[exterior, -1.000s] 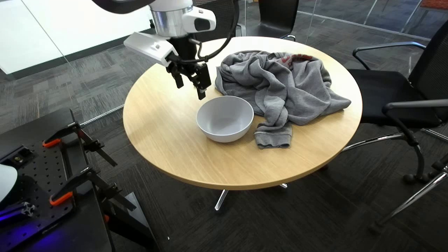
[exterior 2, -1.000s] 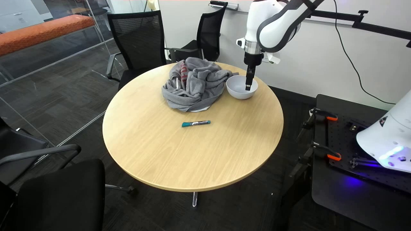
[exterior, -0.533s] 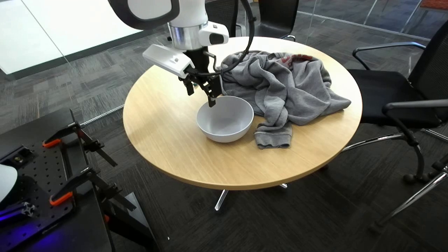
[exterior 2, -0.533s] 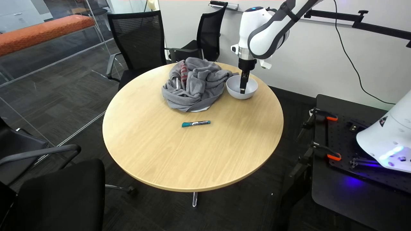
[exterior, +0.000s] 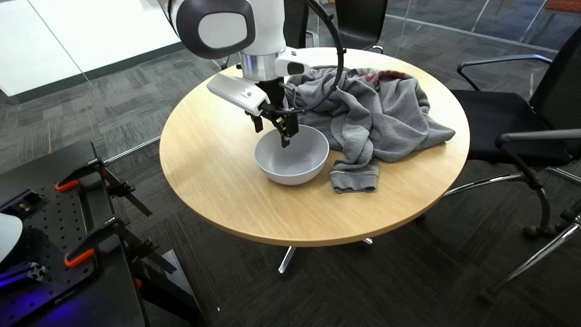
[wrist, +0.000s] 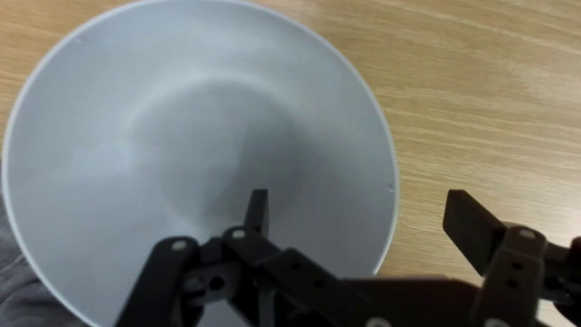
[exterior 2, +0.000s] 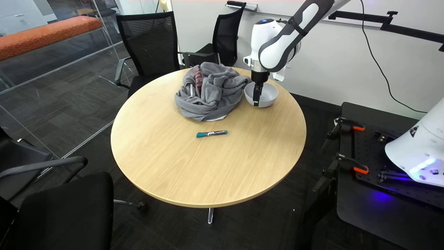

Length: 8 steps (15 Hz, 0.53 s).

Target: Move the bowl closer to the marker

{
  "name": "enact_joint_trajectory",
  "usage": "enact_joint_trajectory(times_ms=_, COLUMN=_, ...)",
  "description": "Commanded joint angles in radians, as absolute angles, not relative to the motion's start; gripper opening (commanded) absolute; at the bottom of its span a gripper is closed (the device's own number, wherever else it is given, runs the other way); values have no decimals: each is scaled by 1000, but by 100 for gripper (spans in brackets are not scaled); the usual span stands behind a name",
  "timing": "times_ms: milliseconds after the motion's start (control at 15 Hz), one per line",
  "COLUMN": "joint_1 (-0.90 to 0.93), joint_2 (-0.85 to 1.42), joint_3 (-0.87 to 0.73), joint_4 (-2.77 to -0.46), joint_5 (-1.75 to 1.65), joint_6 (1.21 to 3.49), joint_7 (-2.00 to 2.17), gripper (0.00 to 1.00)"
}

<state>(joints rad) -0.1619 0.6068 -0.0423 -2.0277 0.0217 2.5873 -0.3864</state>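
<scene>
The bowl (wrist: 190,127) sat on the tabletop (exterior 2: 194,166), well apart from the marker (exterior 2: 212,133); in the wrist view its rim crossed between the parted fingers of the empty pincer (wrist: 357,196)

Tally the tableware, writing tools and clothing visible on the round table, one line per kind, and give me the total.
Tableware: 1, the light grey bowl
Writing tools: 1, the teal marker
Clothing: 1, the grey sweatshirt
Total: 3
</scene>
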Motion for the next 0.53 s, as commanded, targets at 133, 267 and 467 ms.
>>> enact_joint_trajectory(times_ms=133, joint_1=-173, joint_2=677, joint_3=-31, joint_4=-1949, joint_5=-2, joint_6=2598, joint_7=-347, gripper=60)
enact_joint_trajectory(times_ms=267, joint_1=-173, joint_2=689, joint_3=-29, joint_4=-1936, joint_5=-1, joint_6=2597, joint_7=-346, gripper=44)
enact_joint_trajectory(times_ms=467, joint_1=-175, joint_2=703, joint_3=-27, joint_4=-1922, joint_5=1, joint_6=2597, joint_7=-345, gripper=22)
